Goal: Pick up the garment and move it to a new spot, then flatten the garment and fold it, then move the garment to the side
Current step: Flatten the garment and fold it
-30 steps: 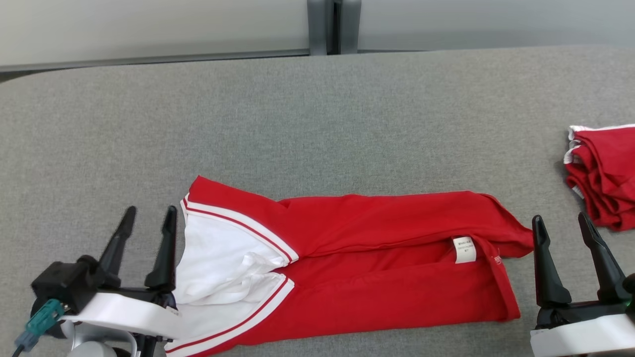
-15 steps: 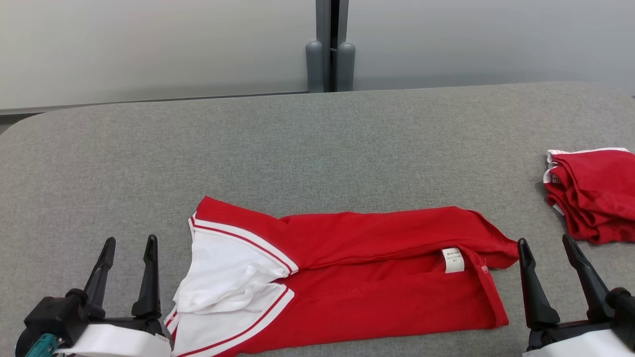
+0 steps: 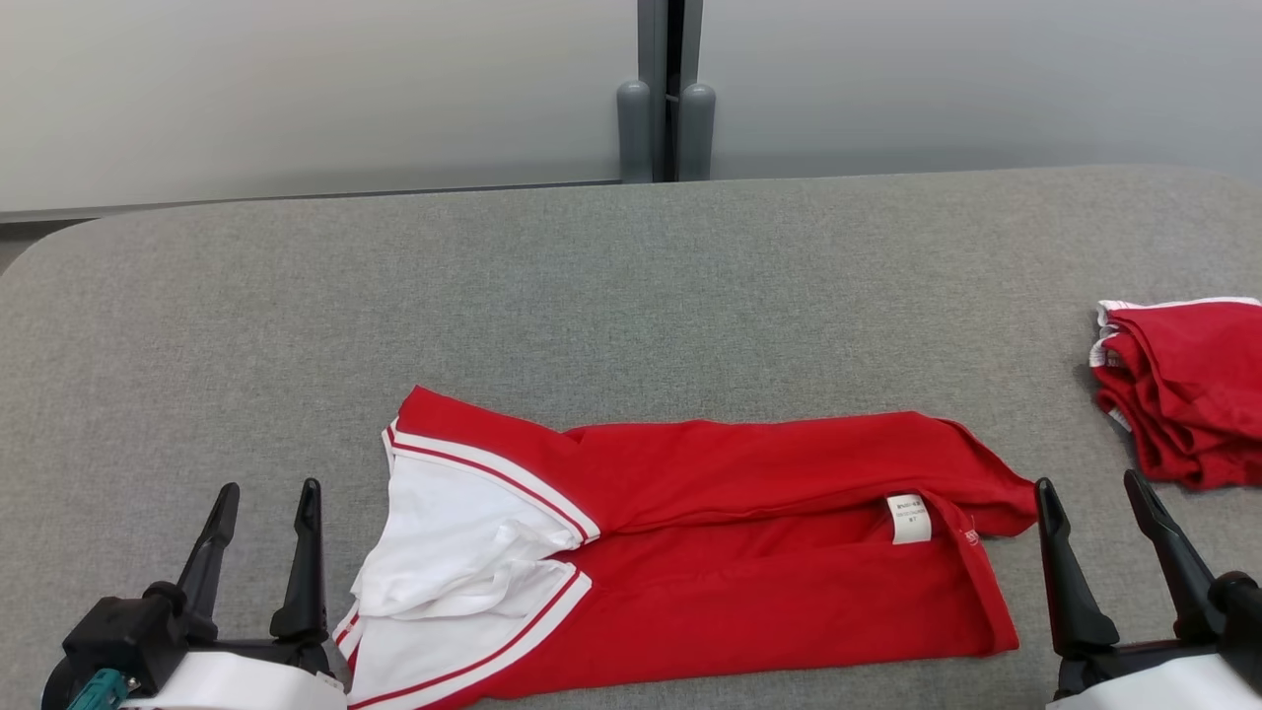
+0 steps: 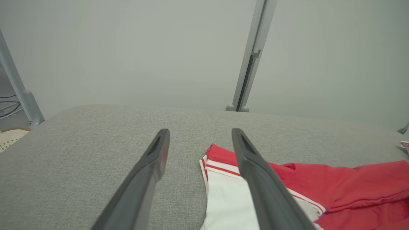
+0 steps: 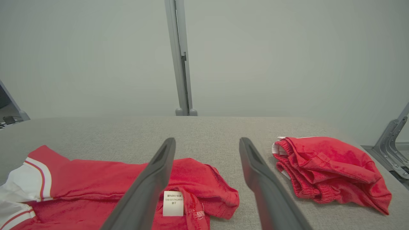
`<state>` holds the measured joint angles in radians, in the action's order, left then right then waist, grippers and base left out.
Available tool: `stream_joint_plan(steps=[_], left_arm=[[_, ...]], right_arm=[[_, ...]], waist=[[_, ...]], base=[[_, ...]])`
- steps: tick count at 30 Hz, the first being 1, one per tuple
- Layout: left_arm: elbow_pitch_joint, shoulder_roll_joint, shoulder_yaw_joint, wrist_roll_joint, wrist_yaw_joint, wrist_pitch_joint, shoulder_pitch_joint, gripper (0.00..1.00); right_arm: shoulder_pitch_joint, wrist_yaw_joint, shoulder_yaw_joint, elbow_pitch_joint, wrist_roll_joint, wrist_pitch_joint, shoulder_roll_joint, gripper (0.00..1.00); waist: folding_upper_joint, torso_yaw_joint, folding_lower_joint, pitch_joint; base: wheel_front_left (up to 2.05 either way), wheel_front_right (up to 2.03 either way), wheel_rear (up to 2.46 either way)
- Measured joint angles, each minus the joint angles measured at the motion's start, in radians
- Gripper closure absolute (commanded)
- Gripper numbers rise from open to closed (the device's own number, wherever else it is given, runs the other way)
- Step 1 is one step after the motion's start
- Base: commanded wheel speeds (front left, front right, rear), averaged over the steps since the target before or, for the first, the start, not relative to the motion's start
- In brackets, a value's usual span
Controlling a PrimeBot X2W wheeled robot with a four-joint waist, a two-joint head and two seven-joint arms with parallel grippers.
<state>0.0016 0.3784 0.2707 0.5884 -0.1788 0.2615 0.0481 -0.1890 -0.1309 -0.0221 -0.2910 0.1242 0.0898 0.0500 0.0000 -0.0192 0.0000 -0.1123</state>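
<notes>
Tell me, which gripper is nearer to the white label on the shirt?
Right. The right gripper is open just beyond the end of the shirt that carries the label. The left gripper is open beside the opposite end, far from it.

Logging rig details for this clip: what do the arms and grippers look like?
Left gripper and right gripper each have two long, dark, tapering fingers on a black base, behind it a white cuff. A teal connector sits by the left base.

Blk tapered jaws, white wrist cuffs, teal plug
</notes>
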Motion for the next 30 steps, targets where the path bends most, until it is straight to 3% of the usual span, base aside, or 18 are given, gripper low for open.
stream_joint_plan(steps=[9,16,22,30], left_arm=[[0.001,-0.012,0.003,-0.013,0.037,0.0,-0.046,0.0],[0.016,-0.036,0.004,-0.024,0.073,0.0,-0.094,0.0],[0.035,-0.044,-0.01,-0.033,0.092,0.0,-0.117,0.0],[0.04,-0.051,-0.04,-0.049,0.112,0.0,-0.119,0.0]], right_arm=[[0.029,0.0,-0.061,0.092,0.006,-0.007,0.0,0.0],[0.147,0.0,-0.088,0.261,0.005,-0.021,0.0,0.0],[0.207,0.0,-0.041,0.43,0.03,-0.028,-0.001,0.0],[0.23,0.001,0.032,0.529,0.08,-0.013,0.005,0.0]], waist=[[0.0,-0.025,0.0,-0.056],[0.0,-0.048,0.0,-0.124],[0.0,-0.063,0.0,-0.15],[0.0,-0.063,0.0,-0.171]], base=[[0.0,0.0,0.0],[0.0,0.0,0.0],[0.0,0.0,0.0],[0.0,0.0,0.0]])
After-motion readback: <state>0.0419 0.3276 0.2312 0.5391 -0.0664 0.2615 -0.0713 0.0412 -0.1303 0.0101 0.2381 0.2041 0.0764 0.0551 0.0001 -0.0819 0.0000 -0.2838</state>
